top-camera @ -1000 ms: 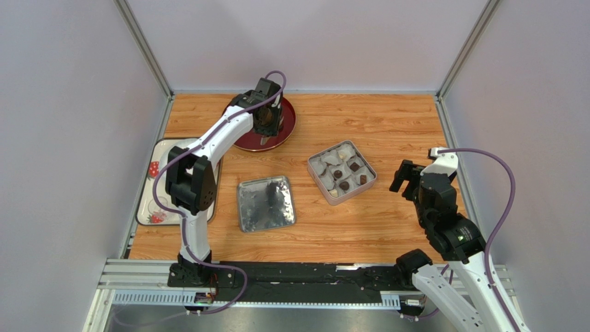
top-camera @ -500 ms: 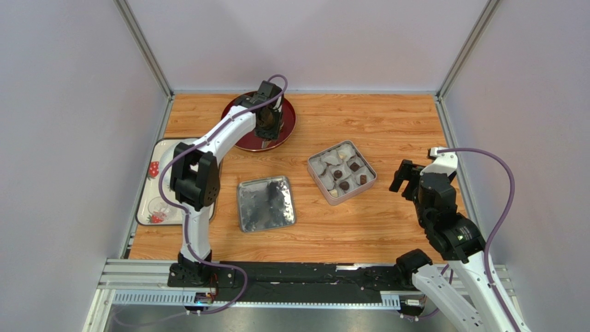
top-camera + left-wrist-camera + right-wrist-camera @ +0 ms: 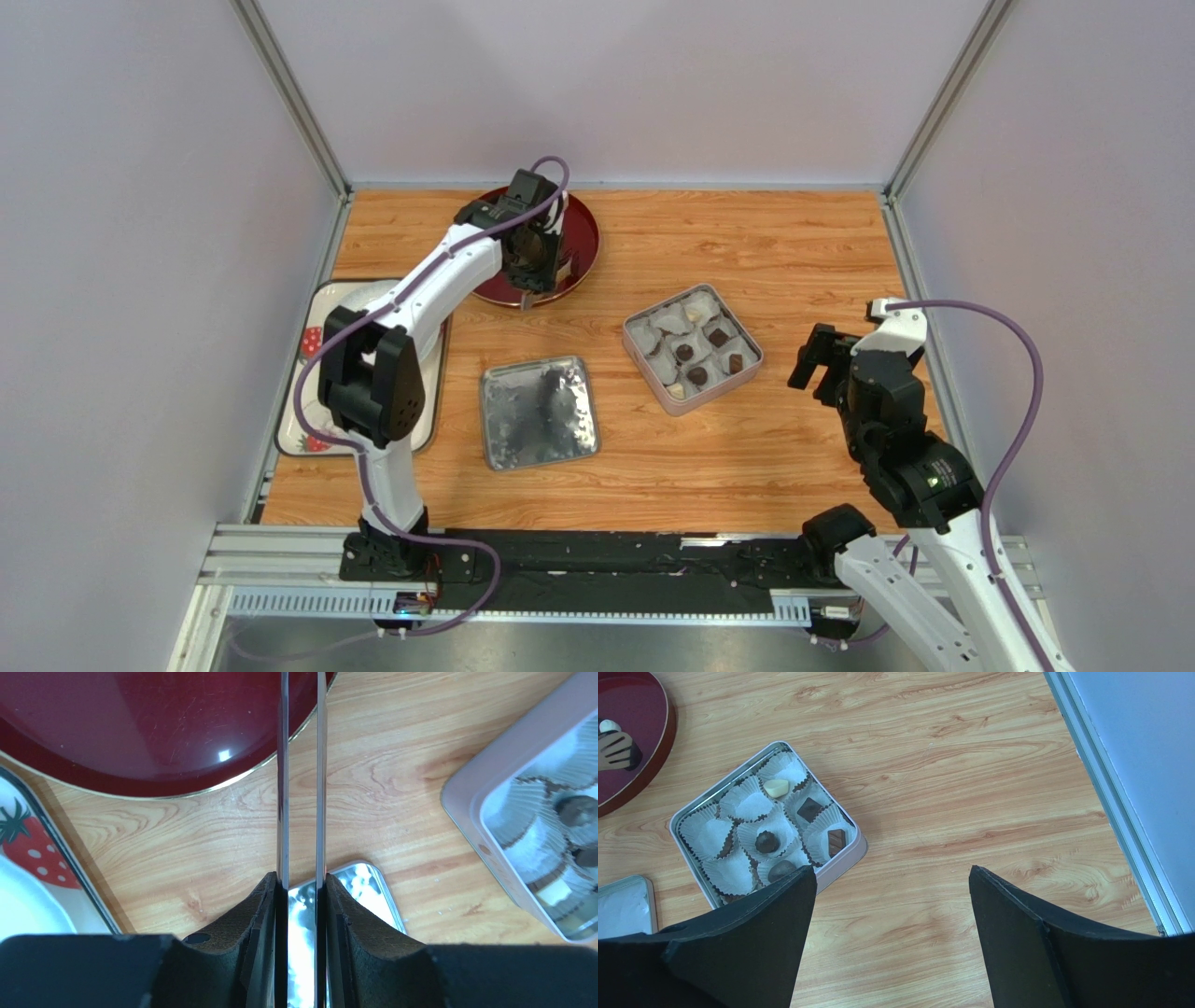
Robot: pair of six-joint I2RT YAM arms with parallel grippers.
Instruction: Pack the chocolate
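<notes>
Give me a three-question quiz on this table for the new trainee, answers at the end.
1. True or false: the lid sits on the tin.
2. The left tool hangs over: A the plate, B the tin, C the lid.
3. Fill in: the right tool is ___, with nothing between its fingers.
Key: 1 false, the lid lies beside the tin; 2 A; 3 open.
</notes>
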